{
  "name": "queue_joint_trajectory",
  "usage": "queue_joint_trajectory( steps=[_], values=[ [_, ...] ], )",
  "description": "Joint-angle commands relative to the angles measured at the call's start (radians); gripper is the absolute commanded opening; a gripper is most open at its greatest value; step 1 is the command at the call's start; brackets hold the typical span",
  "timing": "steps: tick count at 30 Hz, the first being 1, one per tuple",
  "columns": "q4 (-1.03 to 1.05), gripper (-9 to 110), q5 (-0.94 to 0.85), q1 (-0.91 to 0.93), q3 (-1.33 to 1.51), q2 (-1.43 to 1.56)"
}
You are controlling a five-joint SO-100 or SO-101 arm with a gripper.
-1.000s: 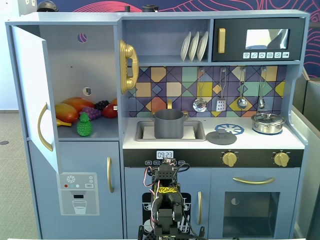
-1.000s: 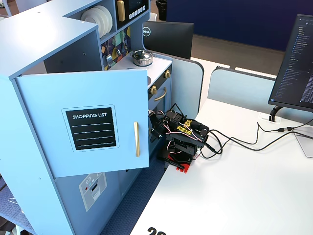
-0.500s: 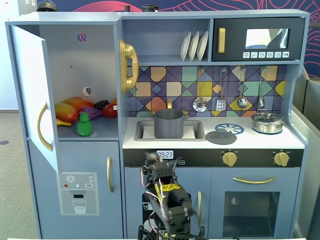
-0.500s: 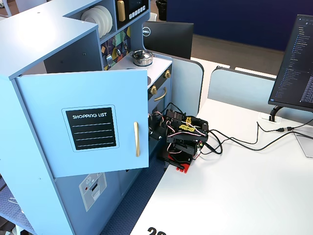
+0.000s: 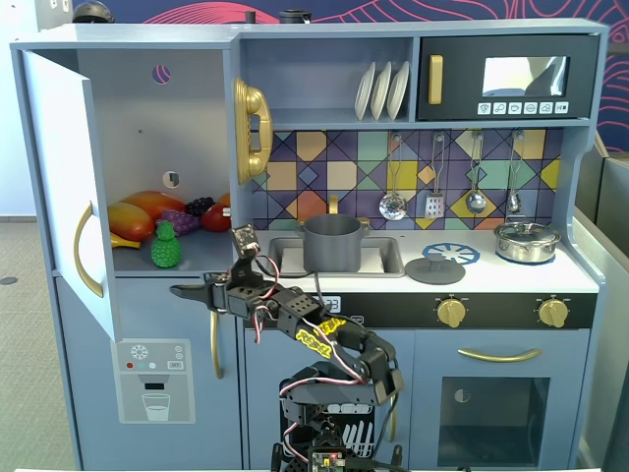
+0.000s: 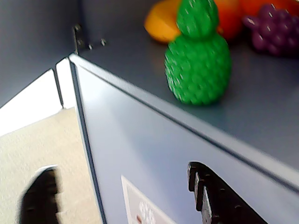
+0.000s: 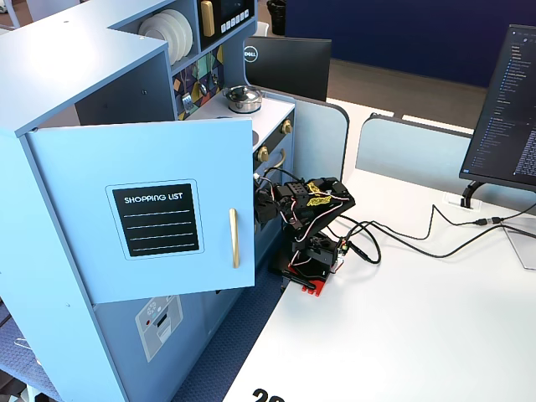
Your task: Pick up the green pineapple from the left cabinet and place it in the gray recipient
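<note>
The approach step is judged to be in hand; nothing is grasped yet. The pineapple (image 5: 166,246) is seen standing upright on the shelf of the cabinet (image 5: 138,108), near the front edge, with an orange-red fruit (image 5: 133,220) and the grapes (image 5: 180,220) behind it. The cabinet door (image 5: 67,187) is swung open. The gripper (image 5: 192,292) is held below the shelf edge, in front of the lower panel, and apart from the pineapple.

The fingers (image 6: 219,198) are spread wide in the wrist view, with nothing between them; the second finger (image 6: 39,198) is seen blurred at the far left.

The next move is judged to call for a lift above the shelf lip and a reach inward, the fingers being brought to either side of the pineapple body without the fruit behind being pushed. A carry to the pot (image 5: 331,243), which stands in the sink (image 5: 385,258), is then required.

The pot and its distance from the pineapple are shown only in a fixed view. The open jaws and the shelf edge (image 6: 187,126) are shown closely in the wrist view. In the side fixed view the arm base (image 7: 311,261) is shown on the white table (image 7: 435,335), but the pineapple is hidden by the door (image 7: 159,218).
</note>
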Motion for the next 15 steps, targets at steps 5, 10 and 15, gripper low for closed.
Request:
queue_joint_trajectory(
  steps=[5, 10, 15],
  values=[
    [-0.172, 40, -0.012, 0.017, -0.186, -0.179],
    [-0.304, 37, -0.009, 0.017, -0.227, -0.288],
    [-0.428, 39, 0.003, 0.067, -0.227, -0.383]
  ],
)
